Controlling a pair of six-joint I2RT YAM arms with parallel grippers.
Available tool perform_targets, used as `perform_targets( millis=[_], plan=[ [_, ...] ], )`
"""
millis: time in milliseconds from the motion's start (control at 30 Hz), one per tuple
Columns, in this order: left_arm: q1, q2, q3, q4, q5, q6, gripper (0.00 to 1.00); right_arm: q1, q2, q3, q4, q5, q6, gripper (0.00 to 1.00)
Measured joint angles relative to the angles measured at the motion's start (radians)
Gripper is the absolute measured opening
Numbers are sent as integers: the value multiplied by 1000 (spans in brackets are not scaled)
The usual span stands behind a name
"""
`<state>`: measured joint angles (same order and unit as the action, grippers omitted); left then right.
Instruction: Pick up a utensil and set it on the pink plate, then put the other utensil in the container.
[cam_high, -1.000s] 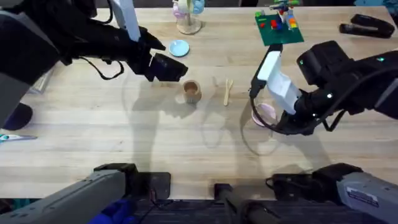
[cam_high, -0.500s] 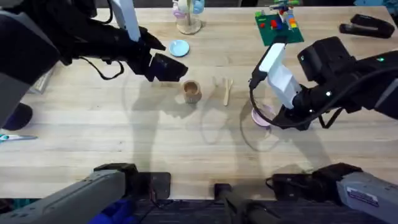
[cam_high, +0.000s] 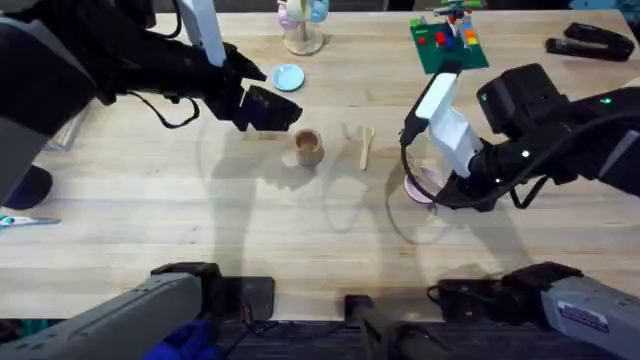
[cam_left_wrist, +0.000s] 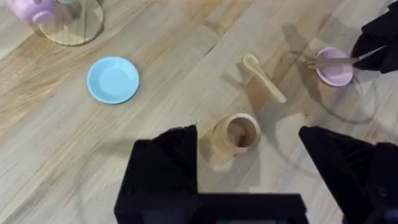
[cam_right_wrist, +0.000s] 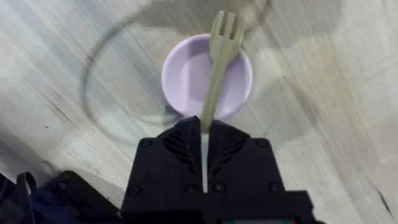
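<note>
My right gripper (cam_right_wrist: 204, 127) is shut on the handle of the pale wooden fork (cam_right_wrist: 219, 56). The fork's tines hang over the far rim of the pink plate (cam_right_wrist: 186, 81), just above it. In the overhead view the pink plate (cam_high: 421, 187) peeks out beside the right arm. The wooden spoon (cam_high: 367, 147) lies flat on the table between the plate and the wooden cup container (cam_high: 308, 147). My left gripper (cam_left_wrist: 249, 171) hovers open just short of the container (cam_left_wrist: 236, 133), with nothing between its fingers.
A light-blue plate (cam_high: 288, 77) sits behind the container. At the back stand a glass holder with cups (cam_high: 303, 30), a green board with bricks (cam_high: 448, 40) and a black stapler (cam_high: 590, 42). Scissors (cam_high: 25, 222) lie at the left edge.
The right arm has shifted slightly toward the far side with the fork, covering slightly more of the pink plate. The left arm has stayed still.
</note>
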<state>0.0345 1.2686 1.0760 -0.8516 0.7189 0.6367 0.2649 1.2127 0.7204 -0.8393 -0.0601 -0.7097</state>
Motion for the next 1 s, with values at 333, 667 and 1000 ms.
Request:
perform_targets(
  millis=[333, 667, 1000],
  plan=[
    [0, 0, 0, 0, 0, 0, 993, 0, 0, 0, 5, 0, 0, 69],
    [0, 0, 0, -1, 0, 0, 992, 0, 0, 0, 5, -1, 7, 809],
    [0, 0, 0, -1, 0, 0, 993, 0, 0, 0, 5, -7, 7, 996]
  ],
)
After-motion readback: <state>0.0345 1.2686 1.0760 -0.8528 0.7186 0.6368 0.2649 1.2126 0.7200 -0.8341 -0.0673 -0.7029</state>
